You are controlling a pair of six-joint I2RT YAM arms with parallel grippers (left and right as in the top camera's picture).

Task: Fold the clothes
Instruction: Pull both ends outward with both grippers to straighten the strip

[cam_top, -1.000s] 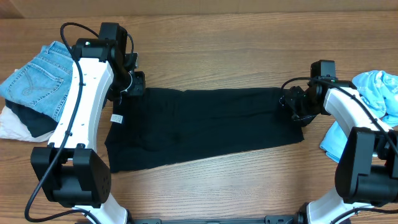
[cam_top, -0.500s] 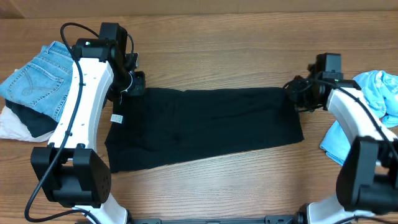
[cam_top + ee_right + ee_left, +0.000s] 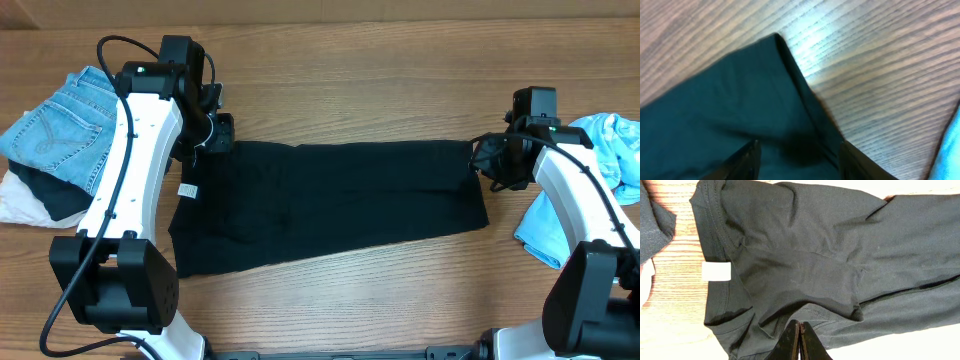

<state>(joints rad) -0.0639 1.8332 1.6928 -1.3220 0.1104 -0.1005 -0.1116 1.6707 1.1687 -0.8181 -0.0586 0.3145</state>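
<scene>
A long black fabric T-shirt (image 3: 330, 205) spans the wooden table (image 3: 350, 80) mid-width. The left hand (image 3: 799, 337) hovers, shut and empty, above its left end; the right hand (image 3: 799, 155), parted and empty, hovers over its far-right corner. Open wood runs along the table's far edge.

No text can be read anywhere; the small white tag (image 3: 716, 271) at the neck of the black T-shirt (image 3: 840, 255) looks blank.

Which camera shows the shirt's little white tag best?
The left wrist view: the white tag sits large and sharp in frame. Overhead, the tag is only a speck; the right wrist view misses it.
</scene>
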